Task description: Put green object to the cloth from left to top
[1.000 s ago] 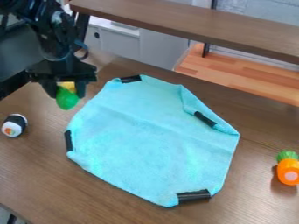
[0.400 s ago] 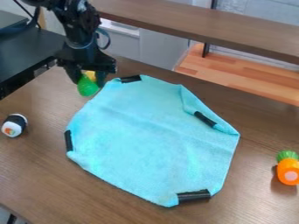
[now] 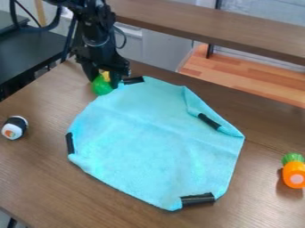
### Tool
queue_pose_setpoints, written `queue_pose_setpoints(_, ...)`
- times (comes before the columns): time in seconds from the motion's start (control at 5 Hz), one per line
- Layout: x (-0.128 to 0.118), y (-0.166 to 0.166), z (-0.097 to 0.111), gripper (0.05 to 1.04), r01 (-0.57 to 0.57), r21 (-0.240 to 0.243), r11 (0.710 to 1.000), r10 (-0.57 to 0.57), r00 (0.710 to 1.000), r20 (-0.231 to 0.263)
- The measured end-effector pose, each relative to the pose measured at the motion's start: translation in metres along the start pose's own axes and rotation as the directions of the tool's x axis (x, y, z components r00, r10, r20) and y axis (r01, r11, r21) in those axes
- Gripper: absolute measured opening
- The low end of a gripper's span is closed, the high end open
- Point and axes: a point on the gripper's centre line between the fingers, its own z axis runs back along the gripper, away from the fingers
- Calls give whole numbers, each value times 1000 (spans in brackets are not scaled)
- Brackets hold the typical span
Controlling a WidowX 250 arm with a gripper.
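Bright, diffuse light spreads fairly evenly over the tabletop (image 3: 47,173) and the blue cloth (image 3: 155,138). A soft shadow pools at the lower left of the orange toy carrot (image 3: 294,173); small highlights glint on the dark arm (image 3: 98,31).

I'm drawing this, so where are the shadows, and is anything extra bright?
Camera view: a dark shadow falls on the brown wooden table at the lower left of the orange toy carrot with a green top; the light-blue fabric cloth looks a bit brighter toward its lower left.
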Motion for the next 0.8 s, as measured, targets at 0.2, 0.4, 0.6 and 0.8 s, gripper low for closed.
queue_pose_setpoints(0.2, 12, -11, -5, 690, 119, -71, 990, -119, 993, 11)
queue_pose_setpoints(0.4, 18, -19, -7, 690, 186, -123, 975, -182, 982, 40)
queue_pose_setpoints(0.6, 26, -22, -18, 690, 192, -140, 971, -186, 981, 57)
queue_pose_setpoints(0.8, 35, -22, -31, 691, 192, -134, 972, -185, 981, 61)
